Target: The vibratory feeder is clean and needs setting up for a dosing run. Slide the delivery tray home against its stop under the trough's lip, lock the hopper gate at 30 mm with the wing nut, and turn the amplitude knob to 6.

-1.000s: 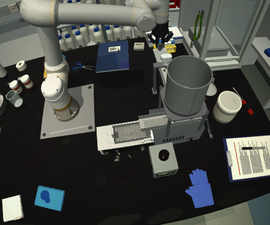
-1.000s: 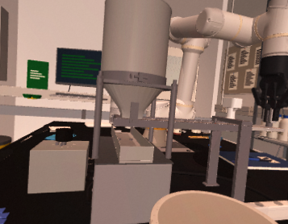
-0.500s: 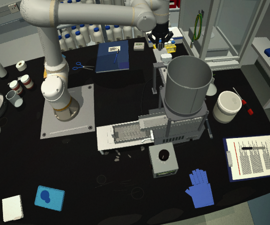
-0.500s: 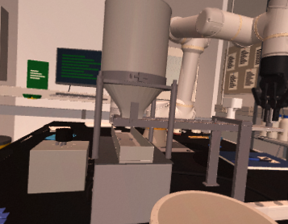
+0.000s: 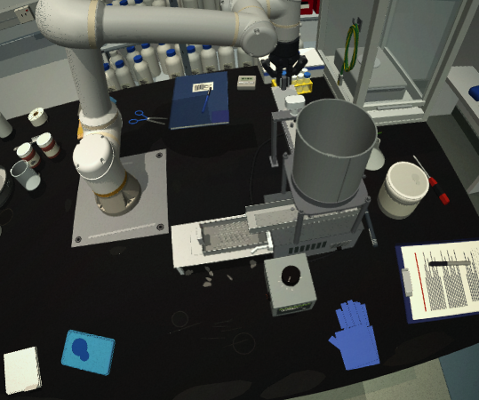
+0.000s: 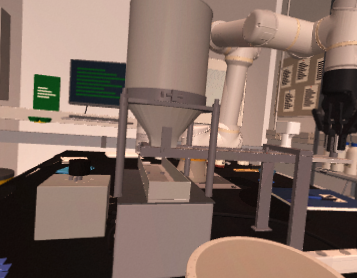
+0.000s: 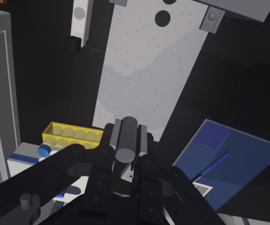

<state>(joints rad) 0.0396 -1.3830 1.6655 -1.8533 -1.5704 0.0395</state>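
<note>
My gripper hangs behind the hopper, over the far end of the feeder's grey frame plate. Its fingers are closed on a small grey ribbed cylinder, plain in the wrist camera. The delivery tray sits at the trough's front end on its white base. The control box with the black amplitude knob stands in front of the feeder. The hopper gate and wing nut are hidden from me.
A blue notebook with a pen lies left of my gripper. A yellow vial rack sits close beside it. A white tub, a screwdriver, a clipboard and a blue glove lie right of the feeder.
</note>
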